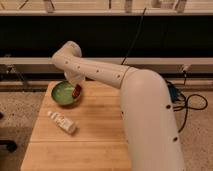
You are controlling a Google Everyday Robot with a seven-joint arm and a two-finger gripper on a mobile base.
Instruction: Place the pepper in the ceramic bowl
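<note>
Pepper [77, 91] at ceramic bowl [62, 94] right rim; arm bent over it, gripper [75, 82] above (finger state unclear).

The wooden bench [95, 135] of pale butcher-block planks carries the ceramic bowl [65, 93] near its far left corner. Nearer the front left, just in front of the bowl, a small white bottle [62, 122] lies on its side, slanted across the planks. The pincer [76, 85] hangs over the bowl's right rim, mostly hidden by the arm, with the pepper [77, 91] just below it.
</note>
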